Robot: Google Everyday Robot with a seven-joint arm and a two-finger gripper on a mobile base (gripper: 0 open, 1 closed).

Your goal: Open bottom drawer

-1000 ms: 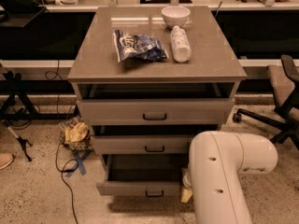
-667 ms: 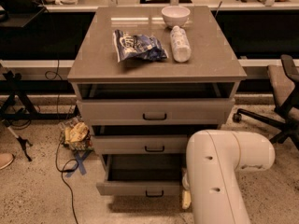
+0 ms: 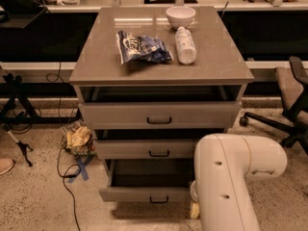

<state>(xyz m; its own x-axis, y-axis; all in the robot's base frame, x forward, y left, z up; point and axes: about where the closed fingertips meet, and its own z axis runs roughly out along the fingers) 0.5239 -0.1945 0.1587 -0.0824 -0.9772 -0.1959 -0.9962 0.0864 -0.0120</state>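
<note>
Speckled floor spreads around the grey table (image 3: 96,66). Lowest in it, the bottom drawer (image 3: 130,194) sticks out partway, its front running left to right. The pincer (image 3: 194,206) peeks out at the drawer's right end, mostly behind the white arm (image 3: 226,186). Nobody can tell if it is open or closed.

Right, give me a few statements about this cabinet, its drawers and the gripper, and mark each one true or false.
1. The bottom drawer stands pulled out further than the two above it. True.
2. The white bowl sits inside the bottom drawer. False: it stands on the cabinet top, near the back edge.
3. A snack bag lies on the cabinet top next to a white bottle on its side. True.
4. The gripper is at the top drawer's handle. False: it is low down, mostly hidden behind the white arm, by the bottom drawer's right end.
</note>
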